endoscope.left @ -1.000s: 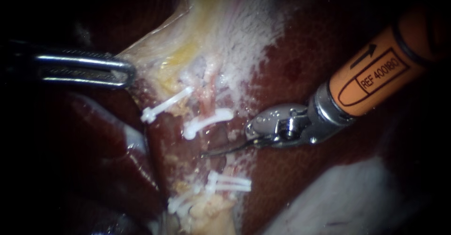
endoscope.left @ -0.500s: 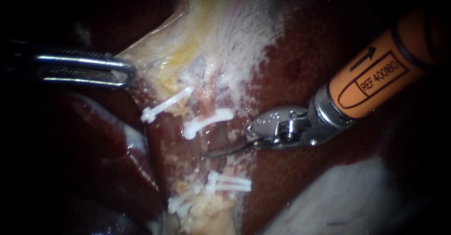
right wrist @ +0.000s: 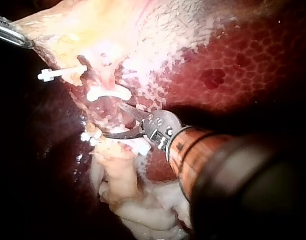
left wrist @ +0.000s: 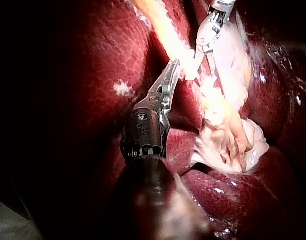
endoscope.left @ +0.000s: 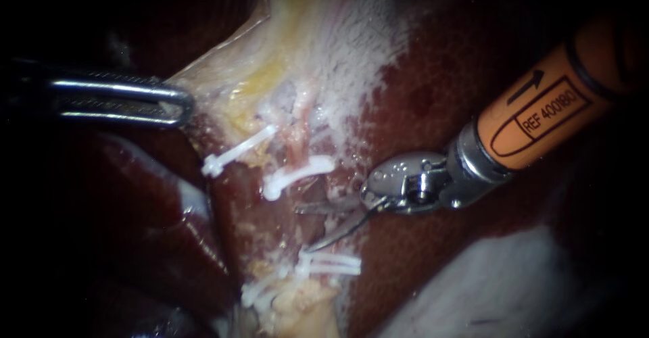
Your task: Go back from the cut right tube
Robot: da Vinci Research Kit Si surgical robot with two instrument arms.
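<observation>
gripping the edge of the pale tissue (endoscope.left: 270, 54), left instrument (endoscope.left: 182, 103) has jaws clamped together on it, tissue stretched toward the tip. next over: two upper clips (endoscope.left: 238, 151), side by side. right tube (endoscope.left: 297, 138) runs down into the right-hand one and stops there; bare gap below, then lower clips (endoscope.left: 331, 263). right instrument (endoscope.left: 303, 228) enters from upper right over the liver (endoscope.left: 433, 74), blades parted in a narrow v, lying in that gap, gripping nothing. right wrist view agrees: blades apart between the clip sets.
</observation>
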